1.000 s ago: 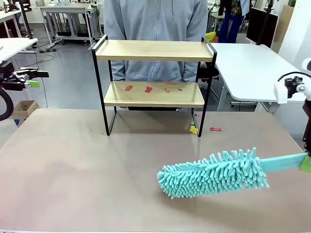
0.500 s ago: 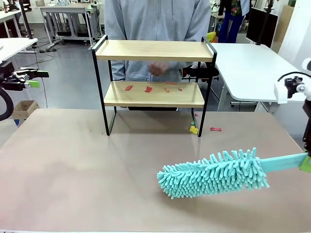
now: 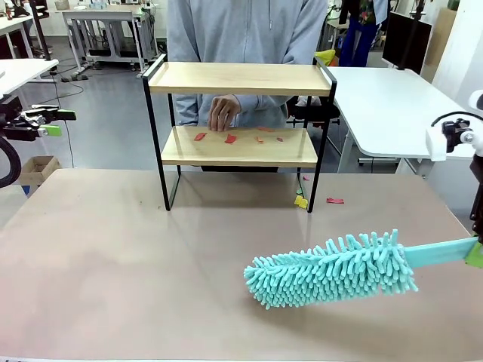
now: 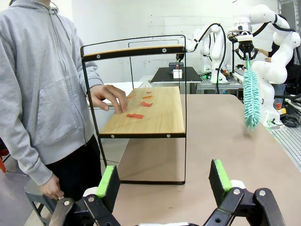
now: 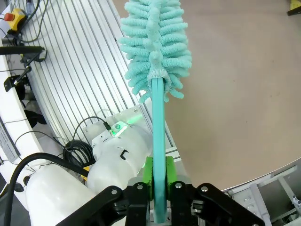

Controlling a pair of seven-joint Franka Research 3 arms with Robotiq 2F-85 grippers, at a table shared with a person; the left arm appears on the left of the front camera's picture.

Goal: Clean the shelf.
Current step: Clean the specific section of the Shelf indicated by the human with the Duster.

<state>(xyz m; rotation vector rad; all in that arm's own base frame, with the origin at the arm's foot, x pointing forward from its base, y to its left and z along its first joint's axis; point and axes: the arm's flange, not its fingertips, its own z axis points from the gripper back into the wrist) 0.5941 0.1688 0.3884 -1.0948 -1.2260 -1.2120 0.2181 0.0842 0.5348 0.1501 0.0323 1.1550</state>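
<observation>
The shelf stands at twelve o'clock on the brown table, close to the far edge, upright on its thin black frame. Its top board is bare. On the lower board lie several red scraps, strung out along the back half.

A person in a grey hooded top stands right behind the shelf. One hand reaches in between the two boards, fingers pointing down at the lower board at about eleven o'clock of its middle, just beside the scraps. Seen from the left wrist view, the fingertips seem to rest on the wood.

On the table near the shelf's right foot, at about one o'clock, lie a small yellow scrap and another red bit.

The right gripper comes in at three o'clock and is clamped narrow on the flat handle of a fluffy turquoise duster. The duster's head reaches in to about five o'clock, low over the table, well apart from the shelf. I cannot tell whether it touches the surface.

The left gripper hangs at nine o'clock, off the table's edge, its jaws spread wide with nothing between the green pads.
</observation>
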